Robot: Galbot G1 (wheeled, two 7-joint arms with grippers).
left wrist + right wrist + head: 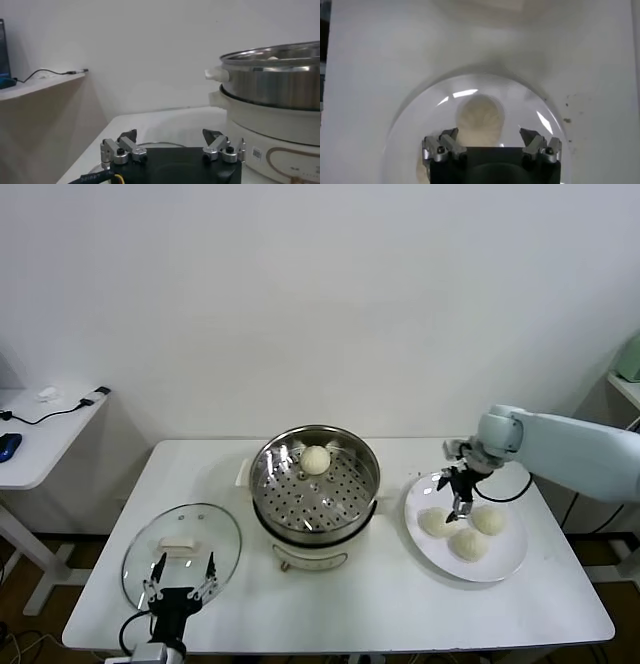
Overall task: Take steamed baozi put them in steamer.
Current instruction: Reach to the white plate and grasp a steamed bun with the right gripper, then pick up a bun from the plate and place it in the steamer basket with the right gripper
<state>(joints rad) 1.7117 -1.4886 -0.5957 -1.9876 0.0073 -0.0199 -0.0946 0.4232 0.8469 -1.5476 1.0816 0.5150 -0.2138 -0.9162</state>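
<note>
Steamer: we see the shiny steel steamer (315, 489) in the middle of the white table (380, 604), seated on its cream base, its perforated tray showing.
Bun in the pot: one steamed bun (316, 460) sits on the tray, toward the far side of the pot.
Plate: we find a flat white plate (500, 562) on the table to the right of the steamer, just beside it.
Buns on the plate: three more buns (467, 544) lie close together in a cluster on it, one nearer us and two behind.
Right gripper: our right gripper (459, 496) hangs pointing down over the far left part of the plate, just above the cluster; its fingers stand wide apart and nothing is between them. In the right wrist view a bun (480, 116) lies straight below the spread fingertips (448, 135), and we cannot tell whether they touch it.
Lid: a round glass lid (182, 554) with a white knob lies flat on the table to the left of the steamer.
Left gripper: our left gripper (182, 580) sits low at the near left edge of the table, over the near rim of the lid, fingers spread wide and empty.
Side desk: a white desk (40, 434) stands well apart to the left, with a cable (60, 412) on it.
</note>
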